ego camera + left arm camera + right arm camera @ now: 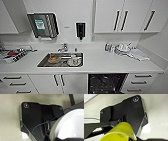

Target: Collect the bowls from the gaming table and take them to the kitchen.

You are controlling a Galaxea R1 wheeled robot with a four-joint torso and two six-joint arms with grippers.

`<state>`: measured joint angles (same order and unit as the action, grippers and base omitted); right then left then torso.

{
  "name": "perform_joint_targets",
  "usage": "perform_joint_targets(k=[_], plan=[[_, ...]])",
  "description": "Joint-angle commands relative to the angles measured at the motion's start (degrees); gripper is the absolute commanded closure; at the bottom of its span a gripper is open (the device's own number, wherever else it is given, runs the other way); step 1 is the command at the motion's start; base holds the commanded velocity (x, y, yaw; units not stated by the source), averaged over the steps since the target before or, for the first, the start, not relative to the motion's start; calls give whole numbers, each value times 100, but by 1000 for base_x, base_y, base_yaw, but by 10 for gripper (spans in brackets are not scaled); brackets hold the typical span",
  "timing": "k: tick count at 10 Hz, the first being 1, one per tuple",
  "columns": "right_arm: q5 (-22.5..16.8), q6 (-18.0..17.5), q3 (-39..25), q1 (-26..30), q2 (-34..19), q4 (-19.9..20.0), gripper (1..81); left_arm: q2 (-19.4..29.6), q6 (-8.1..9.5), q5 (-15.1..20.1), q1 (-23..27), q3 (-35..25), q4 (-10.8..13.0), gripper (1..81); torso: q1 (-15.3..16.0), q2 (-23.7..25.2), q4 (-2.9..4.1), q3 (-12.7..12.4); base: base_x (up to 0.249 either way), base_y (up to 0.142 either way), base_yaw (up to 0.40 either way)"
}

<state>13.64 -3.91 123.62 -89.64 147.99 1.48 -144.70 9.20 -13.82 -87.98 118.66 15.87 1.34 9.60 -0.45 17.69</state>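
I face the kitchen: a white countertop [100, 62] with a steel sink [41, 64] under white cabinets [120, 16]. A white bowl [71, 126] shows large and close in the left wrist view, held in my left gripper above the pale floor. A yellow bowl [120, 132] shows just as close in the right wrist view, held in my right gripper. Each bowl hides the gripper that holds it. The gaming table is out of view.
In the sink lie a brownish dish [53, 59] and a white dish [74, 60], behind them a tap [63, 47]. An open dark dishwasher [106, 83] sits below the counter. Dishes [122, 48] stand at the right, clutter [15, 53] at the left. Two dispensers [43, 25] hang on the wall.
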Motion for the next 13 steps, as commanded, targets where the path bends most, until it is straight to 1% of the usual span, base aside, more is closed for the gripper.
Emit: perform_joint_targets(k=[1,2,3,4,6,8,9,10,12,13], plan=[[-292,-4,-103,178,-179,-60,811,1064,46,90,461,-1265,-5,811,0,0,0,529,0,0,0],[-292,-4,-112,178,-180,-51,811,1196,55,90,539,-1405,-14,811,-2,0,0,594,0,0,0],[-292,-4,-112,178,-180,-51,811,1319,55,116,619,-1546,-23,811,-5,0,0,737,0,0,0],[-292,-4,-112,178,-180,-51,811,1444,99,134,733,-1706,-14,811,-2,0,0,934,0,0,0],[-292,-4,-120,178,-180,-60,811,1716,108,143,961,-2137,-5,811,0,-5,0,1336,0,0,0],[-292,-4,-112,187,-180,-51,811,2154,108,135,1224,-2846,-5,811,2,-6,0,1735,0,0,0],[-292,-4,-103,187,-180,-51,811,2261,108,143,1410,-3041,-23,811,5,-9,0,1403,0,0,0],[-292,-4,-103,187,-180,-51,811,2305,108,213,1655,-3121,-128,811,7,-9,0,1565,0,0,0],[-292,-4,-120,178,-180,-60,811,2463,108,504,2200,-3437,-286,811,7,-11,0,1656,0,0,0],[-292,-4,-120,178,-180,-60,811,2577,108,688,2456,-3569,-392,811,9,-13,0,1652,0,0,0]])
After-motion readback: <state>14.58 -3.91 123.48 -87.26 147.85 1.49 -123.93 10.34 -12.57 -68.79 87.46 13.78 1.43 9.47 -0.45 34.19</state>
